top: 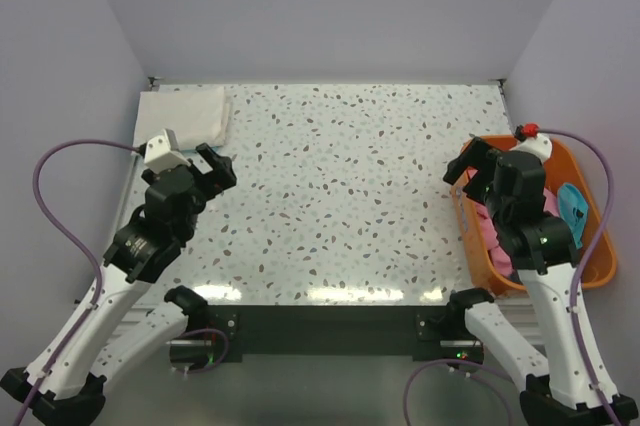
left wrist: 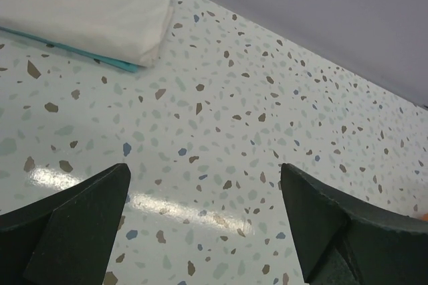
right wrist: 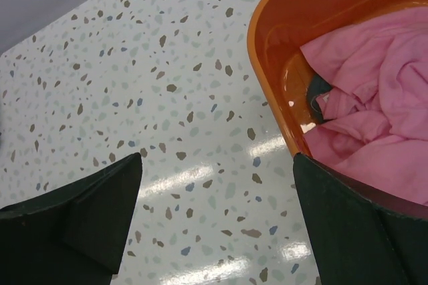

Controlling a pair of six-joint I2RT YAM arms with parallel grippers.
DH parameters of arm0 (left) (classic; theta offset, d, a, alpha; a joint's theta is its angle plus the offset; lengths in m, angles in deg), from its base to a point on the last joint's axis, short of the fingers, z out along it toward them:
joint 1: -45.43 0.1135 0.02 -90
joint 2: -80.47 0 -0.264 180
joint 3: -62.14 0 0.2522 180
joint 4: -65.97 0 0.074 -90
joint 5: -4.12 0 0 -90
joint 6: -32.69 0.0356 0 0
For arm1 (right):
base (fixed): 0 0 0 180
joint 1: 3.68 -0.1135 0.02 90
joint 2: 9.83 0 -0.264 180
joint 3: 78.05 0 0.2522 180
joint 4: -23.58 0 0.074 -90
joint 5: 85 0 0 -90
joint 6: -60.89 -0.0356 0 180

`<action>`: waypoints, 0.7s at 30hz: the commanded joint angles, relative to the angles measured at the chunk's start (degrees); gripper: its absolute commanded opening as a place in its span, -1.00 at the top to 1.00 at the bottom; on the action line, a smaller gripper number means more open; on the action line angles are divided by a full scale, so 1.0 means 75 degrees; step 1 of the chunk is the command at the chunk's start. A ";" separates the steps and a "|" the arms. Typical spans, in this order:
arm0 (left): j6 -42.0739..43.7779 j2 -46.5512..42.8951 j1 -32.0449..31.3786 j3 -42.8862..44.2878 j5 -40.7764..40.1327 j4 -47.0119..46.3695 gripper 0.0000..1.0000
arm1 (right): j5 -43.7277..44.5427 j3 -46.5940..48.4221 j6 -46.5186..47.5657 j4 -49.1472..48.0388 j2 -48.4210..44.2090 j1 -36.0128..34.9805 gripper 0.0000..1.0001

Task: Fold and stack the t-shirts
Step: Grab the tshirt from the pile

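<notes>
A folded white t-shirt (top: 188, 114) lies at the table's far left corner, on top of a folded teal t-shirt whose edge (left wrist: 100, 58) shows under it in the left wrist view, where the white one (left wrist: 87, 4) also shows. A crumpled pink t-shirt (right wrist: 374, 124) lies in the orange basket (top: 590, 266) at the right; a bit of it shows in the top view (top: 486, 231). No grey t-shirt can be made out. My left gripper (top: 218, 168) is open and empty, just near of the folded pile. My right gripper (top: 468, 168) is open and empty over the basket's left rim (right wrist: 267, 64).
A teal cloth piece (top: 573, 204) lies in the basket beside the right arm. Grey walls close the table on the left, far and right sides. The speckled tabletop (top: 340, 186) lies between the arms.
</notes>
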 commanded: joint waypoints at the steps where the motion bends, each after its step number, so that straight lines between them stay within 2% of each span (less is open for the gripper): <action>1: 0.0024 0.0023 -0.0005 -0.0190 0.0270 -0.0520 -1.00 | 0.0229 -0.0047 0.0693 -0.0310 -0.0196 0.0023 -0.97; 4: 0.0083 0.0116 -0.0005 -0.0355 0.0493 -0.0779 -1.00 | 0.0101 -0.0072 0.1105 -0.0219 0.0119 0.0023 -0.97; 6: 0.0200 0.0268 -0.0005 -0.0332 0.0575 -0.0802 -1.00 | 0.0169 0.0278 0.1072 0.0132 0.0749 0.0023 -0.97; 12: 0.0247 0.0527 -0.0005 -0.0355 0.0552 -0.0744 -1.00 | 0.2020 0.0982 0.0486 0.0637 0.1982 0.0279 -0.97; 15: 0.0270 0.0726 -0.0005 -0.0355 0.0564 -0.0756 -1.00 | 0.2162 0.1206 0.0345 0.0813 0.2486 0.1040 -0.97; 19: 0.0282 0.0832 -0.0005 -0.0332 0.0587 -0.0732 -1.00 | 0.1472 0.0949 0.0357 0.0615 0.2827 0.2561 -0.97; 21: 0.0282 0.0867 -0.0005 -0.0320 0.0587 -0.0720 -1.00 | 0.1296 0.0633 0.0299 0.0428 0.3037 0.2939 -0.97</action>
